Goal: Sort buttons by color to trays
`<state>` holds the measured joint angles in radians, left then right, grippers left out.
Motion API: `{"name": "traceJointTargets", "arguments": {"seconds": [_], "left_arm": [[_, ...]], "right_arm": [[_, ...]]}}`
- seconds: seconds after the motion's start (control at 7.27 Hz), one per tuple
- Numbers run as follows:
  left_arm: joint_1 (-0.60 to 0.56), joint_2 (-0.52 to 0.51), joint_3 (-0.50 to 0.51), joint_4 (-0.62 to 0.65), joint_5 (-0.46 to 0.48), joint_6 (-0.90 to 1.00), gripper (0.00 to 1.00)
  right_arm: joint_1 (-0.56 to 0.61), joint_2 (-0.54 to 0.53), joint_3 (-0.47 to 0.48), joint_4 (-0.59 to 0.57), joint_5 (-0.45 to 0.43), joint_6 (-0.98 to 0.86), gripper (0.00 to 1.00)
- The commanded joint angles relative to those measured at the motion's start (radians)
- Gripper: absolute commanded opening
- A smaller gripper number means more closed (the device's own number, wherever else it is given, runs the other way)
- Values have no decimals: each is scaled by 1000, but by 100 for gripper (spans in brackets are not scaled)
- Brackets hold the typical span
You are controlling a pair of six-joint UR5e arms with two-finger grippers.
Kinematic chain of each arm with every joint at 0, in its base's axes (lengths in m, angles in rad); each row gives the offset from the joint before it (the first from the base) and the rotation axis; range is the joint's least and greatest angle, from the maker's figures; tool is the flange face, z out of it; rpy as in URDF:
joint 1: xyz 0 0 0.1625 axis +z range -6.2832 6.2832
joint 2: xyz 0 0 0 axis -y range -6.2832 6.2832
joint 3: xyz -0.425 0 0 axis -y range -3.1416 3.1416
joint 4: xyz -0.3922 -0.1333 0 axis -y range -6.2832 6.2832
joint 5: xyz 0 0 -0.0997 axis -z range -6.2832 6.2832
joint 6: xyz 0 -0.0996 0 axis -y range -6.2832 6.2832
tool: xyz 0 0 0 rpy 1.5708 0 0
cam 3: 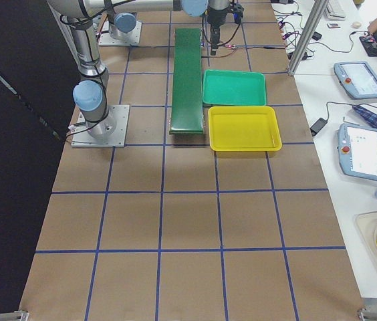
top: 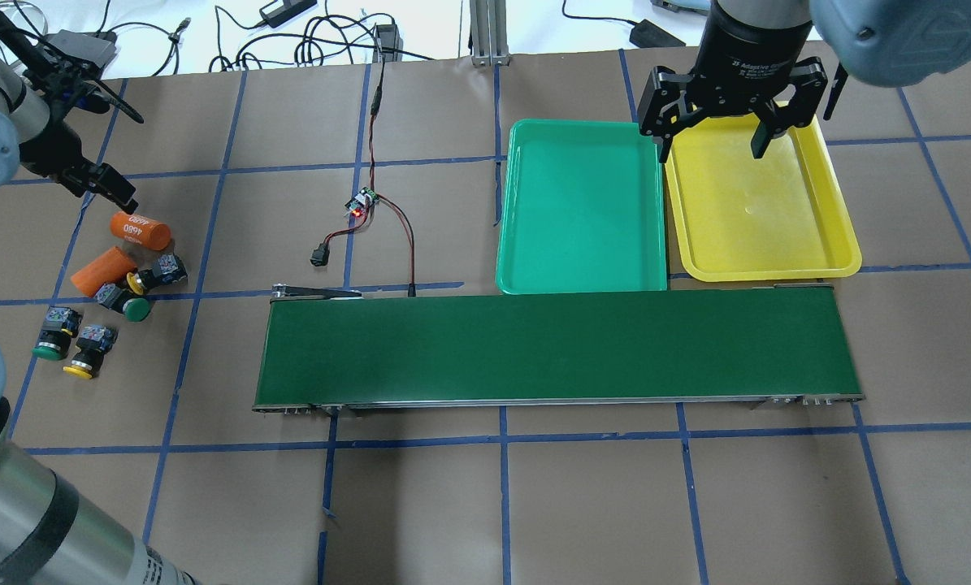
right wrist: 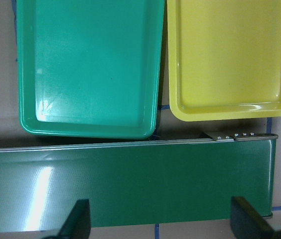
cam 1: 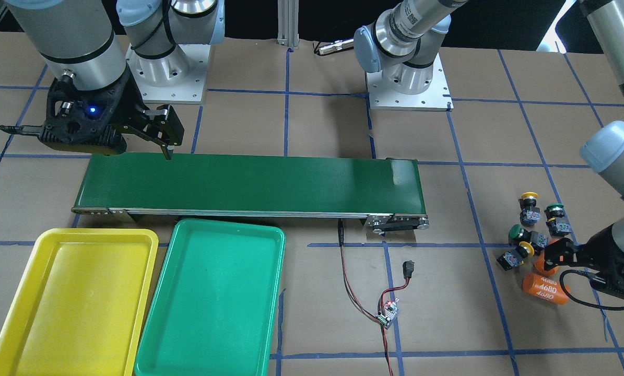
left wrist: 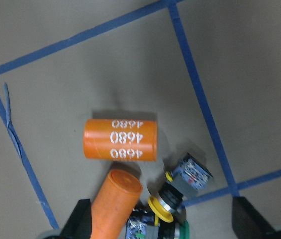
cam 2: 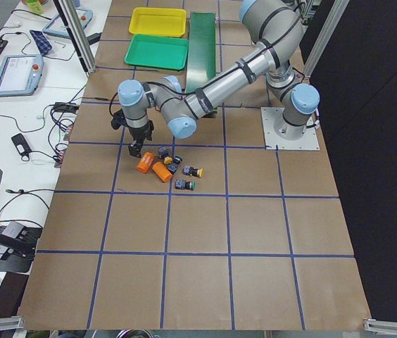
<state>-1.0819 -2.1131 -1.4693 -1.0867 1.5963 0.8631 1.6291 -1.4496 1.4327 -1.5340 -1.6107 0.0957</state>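
Observation:
Four buttons lie clustered on the table by my left arm: a yellow one (top: 150,276), a green one (top: 123,302), another green one (top: 54,333) and another yellow one (top: 87,353). My left gripper (top: 110,188) is open and empty, above two orange cylinders just beyond the buttons. Its wrist view shows the gripper (left wrist: 160,214) over an orange cylinder (left wrist: 166,201). My right gripper (top: 713,142) is open and empty, hovering over the conveyor's end (right wrist: 130,184) near the trays. The green tray (top: 583,207) and the yellow tray (top: 757,203) lie side by side, both empty.
A long dark-green conveyor belt (top: 558,345) runs across the table's middle, with nothing on it. One orange cylinder marked 4680 (top: 140,231) and a second orange cylinder (top: 103,270) lie beside the buttons. A small circuit board (top: 361,203) with wires lies beyond the belt.

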Motion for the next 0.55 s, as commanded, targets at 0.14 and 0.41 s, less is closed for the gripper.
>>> {"name": "traceJointTargets", "arguments": {"seconds": [0.14, 0.41], "left_arm": [[13, -82, 3, 47, -44, 14, 100], [13, -100, 4, 48, -44, 17, 100]], "right_arm": [[0, 0, 0, 0, 0, -1, 100], [0, 0, 0, 0, 0, -1, 100]]}}
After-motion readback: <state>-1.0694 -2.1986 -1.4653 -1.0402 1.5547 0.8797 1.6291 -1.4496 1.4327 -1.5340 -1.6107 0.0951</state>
